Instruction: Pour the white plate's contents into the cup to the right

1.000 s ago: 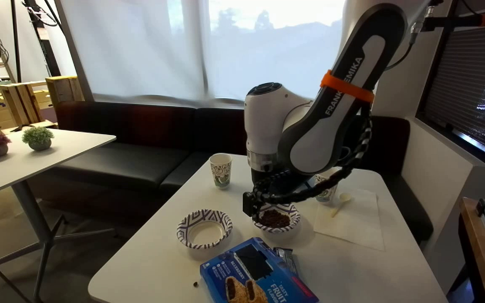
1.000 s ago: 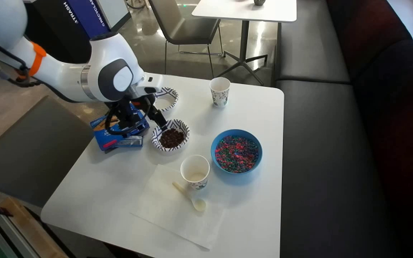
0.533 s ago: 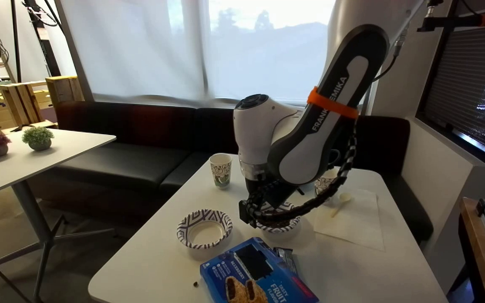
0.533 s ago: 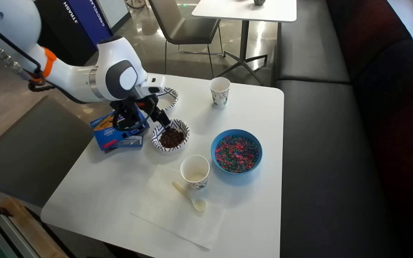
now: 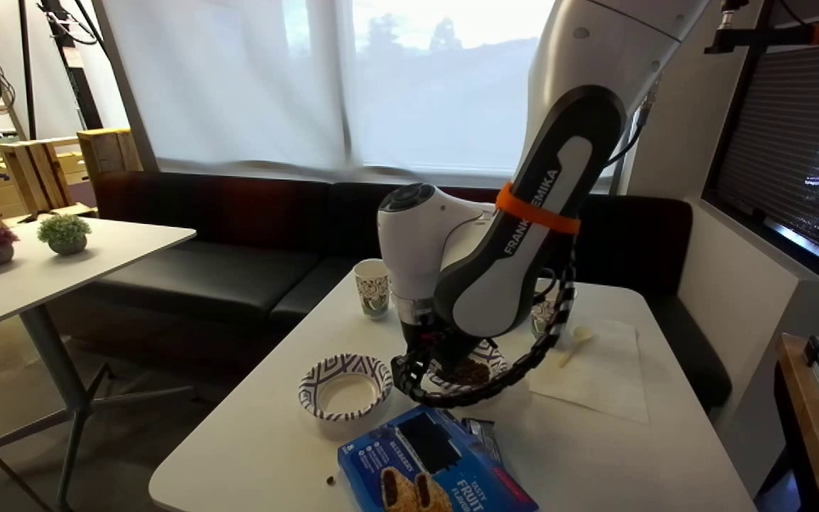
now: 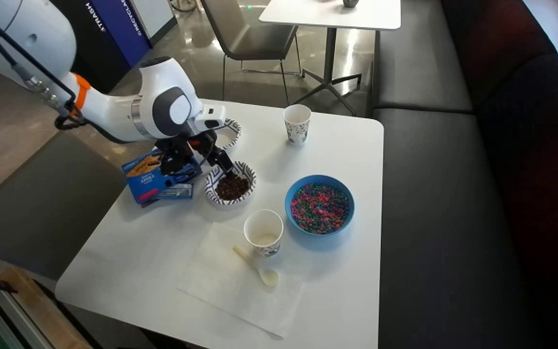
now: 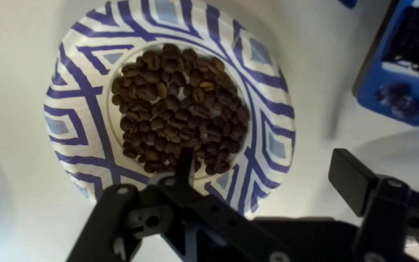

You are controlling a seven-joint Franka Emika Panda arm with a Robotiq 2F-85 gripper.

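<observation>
One white plate [image 7: 272, 143]: on the surface [image 6: 133, 271], brown beans [image 7: 180, 109] inside.
Pincer [image 7: 264, 165]: wide, one side over the beans.
Blue bowl [image 6: 289, 201]: coloured bits [image 6: 320, 208] inside.
Paper cup [image 6: 263, 230]: near the spoon [image 6: 268, 277].

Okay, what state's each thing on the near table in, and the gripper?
Bean plate: upright, coffee beans inside
Gripper: open, at that plate's rim
Other plate: empty
Spoon: lying flat
Cup by spoon: upright, seems empty
Other cup: upright, contents unclear
Blue bowl: filled with colourful bits
Napkin: spread flat
Blue box: lying face up
</observation>
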